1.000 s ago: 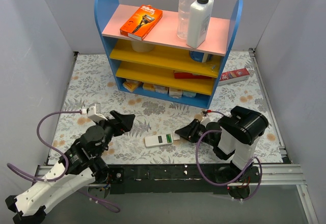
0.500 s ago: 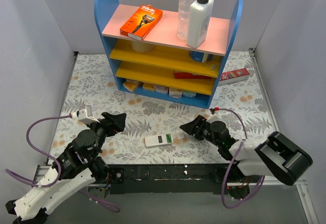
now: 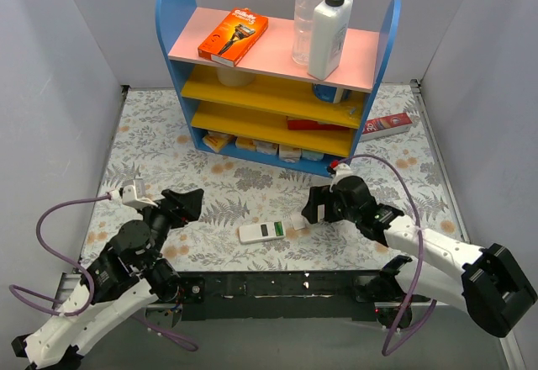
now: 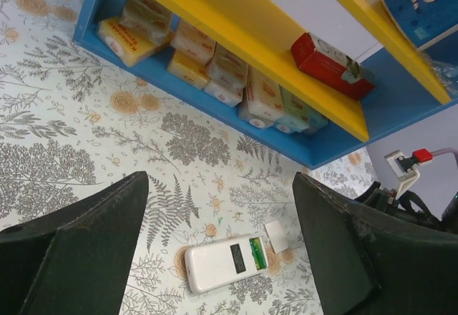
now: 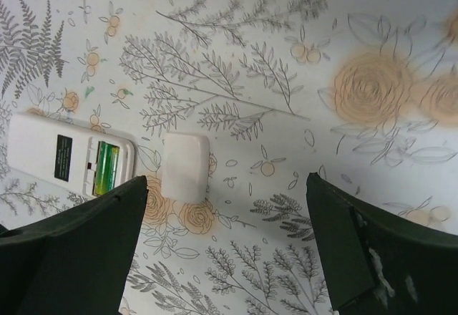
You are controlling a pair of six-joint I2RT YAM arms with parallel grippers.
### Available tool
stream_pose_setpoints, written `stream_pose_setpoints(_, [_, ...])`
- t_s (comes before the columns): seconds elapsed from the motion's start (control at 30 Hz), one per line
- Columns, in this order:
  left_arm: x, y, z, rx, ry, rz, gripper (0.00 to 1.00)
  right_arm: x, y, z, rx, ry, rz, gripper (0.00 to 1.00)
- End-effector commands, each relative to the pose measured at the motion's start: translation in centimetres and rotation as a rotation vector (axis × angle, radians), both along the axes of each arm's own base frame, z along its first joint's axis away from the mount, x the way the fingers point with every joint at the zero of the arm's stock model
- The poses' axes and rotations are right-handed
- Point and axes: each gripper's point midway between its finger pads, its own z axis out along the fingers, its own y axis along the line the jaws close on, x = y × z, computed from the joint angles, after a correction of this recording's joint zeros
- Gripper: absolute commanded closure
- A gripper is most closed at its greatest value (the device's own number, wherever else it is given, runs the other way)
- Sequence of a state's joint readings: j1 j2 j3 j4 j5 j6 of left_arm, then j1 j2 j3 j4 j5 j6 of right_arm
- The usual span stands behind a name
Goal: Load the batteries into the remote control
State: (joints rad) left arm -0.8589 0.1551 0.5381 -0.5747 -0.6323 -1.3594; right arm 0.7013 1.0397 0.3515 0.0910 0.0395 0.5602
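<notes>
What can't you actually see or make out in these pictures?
The remote control lies face down in every view, so its buttons are hidden.
The batteries: only a green strip shows in the open bay, too small to count.
The packets on the lowest shelf, top view: mostly hidden under the yellow board above.

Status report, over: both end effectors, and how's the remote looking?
Left end effector open, empty; right end effector open, empty. Remote control face-down between them, compartment uncovered, batteries showing green inside. Small white cover loose beside it; nothing blocking.
</notes>
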Motion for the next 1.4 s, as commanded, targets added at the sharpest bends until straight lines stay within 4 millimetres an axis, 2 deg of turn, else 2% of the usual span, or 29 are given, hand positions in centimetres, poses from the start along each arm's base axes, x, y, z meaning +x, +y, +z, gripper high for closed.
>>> stream_pose_setpoints(0.0, [-0.4,1.1,1.7,-0.015,-0.062,0.013,0.17,0.4,-1.1,3.6,-0.248,-0.148,0.267,0.02])
stream_pose_setpoints(0.03, [-0.5,1.1,1.8,-0.022,-0.072,0.005,0.17,0.7,-1.1,4.1,-0.281,-0.173,0.31,0.02])
stream_pose_setpoints(0.07, [-0.5,1.1,1.8,-0.026,-0.077,0.005,0.16,1.4,-0.8,5.6,-0.309,-0.222,0.35,0.02])
stream_pose_setpoints(0.17, [-0.6,1.0,1.9,-0.024,-0.084,-0.003,0.16,0.3,0.8,5.9,-0.342,-0.269,0.632,0.04])
stream_pose_setpoints(0.2, [-0.6,1.0,1.9,-0.025,-0.085,-0.002,0.16,0.5,1.8,7.5,-0.325,-0.308,0.694,0.05])
stream_pose_setpoints(0.23, [-0.6,1.0,1.9,-0.024,-0.084,-0.003,0.16,-0.2,1.6,6.5,-0.352,-0.265,0.759,0.06])
stream_pose_setpoints(0.3, [-0.6,1.0,2.0,-0.025,-0.088,-0.007,0.15,-0.1,1.8,6.1,-0.408,-0.318,0.908,0.07])
stream_pose_setpoints(0.43, [-0.7,1.2,2.1,-0.03,-0.1,-0.002,0.12,0.0,1.0,3.8,-0.519,-0.321,1.055,0.07])
stream_pose_setpoints(0.7, [-0.7,2.4,2.3,-0.056,-0.107,0.058,0.02,-0.9,3.6,0.3,-0.581,-0.283,1.21,0.02])
stream_pose_setpoints(1.1, [-0.4,2.9,2.3,-0.056,-0.108,0.093,0.02,-0.8,5.7,-1.1,-0.585,-0.259,1.332,0.03])
stream_pose_setpoints(1.37, [-0.2,3.1,2.3,-0.049,-0.11,0.107,0.02,-1.7,5.6,-2.4,-0.572,-0.161,1.398,0.09])
